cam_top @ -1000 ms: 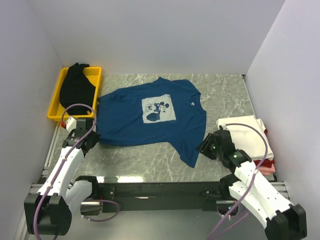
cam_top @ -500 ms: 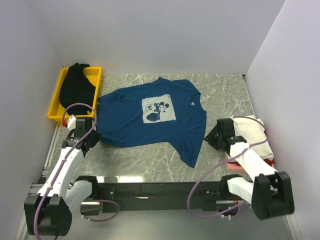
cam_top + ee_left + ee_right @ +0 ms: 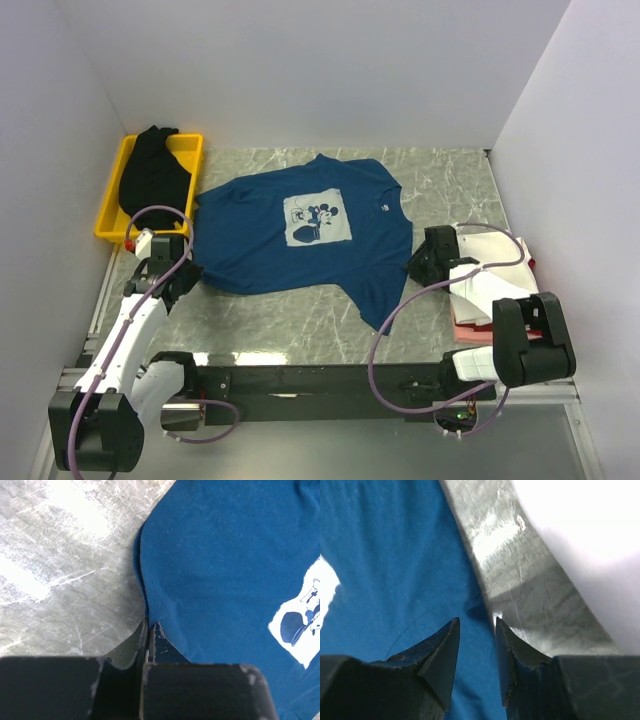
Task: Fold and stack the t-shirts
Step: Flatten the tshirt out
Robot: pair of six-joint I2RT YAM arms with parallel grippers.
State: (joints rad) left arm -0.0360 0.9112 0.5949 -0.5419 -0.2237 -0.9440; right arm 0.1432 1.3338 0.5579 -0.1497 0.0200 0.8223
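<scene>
So the big change in the last second is the right arm. It has swung in from the near right corner and tucked itself up beside the dark blue cotton t-shirt (image 3: 300, 235). The right gripper (image 3: 476, 625) now sits over the shirt's right edge, jaws a little apart and holding nothing yet. The left gripper (image 3: 150, 627) hasn't budged and looks pinched onto the hem at the shirt's near left corner. It looks like both sides are nearly set for the first fold. The shirt lies flat, face up, mid-table, soft knit with a pale square mouse print (image 3: 317, 220), on a glossy grey marble-look tabletop (image 3: 450, 190). The folded stack (image 3: 500, 270), white on top, sits to the right. A limp black t-shirt (image 3: 150, 175) is slumped in a yellow plastic tray (image 3: 112, 215).
</scene>
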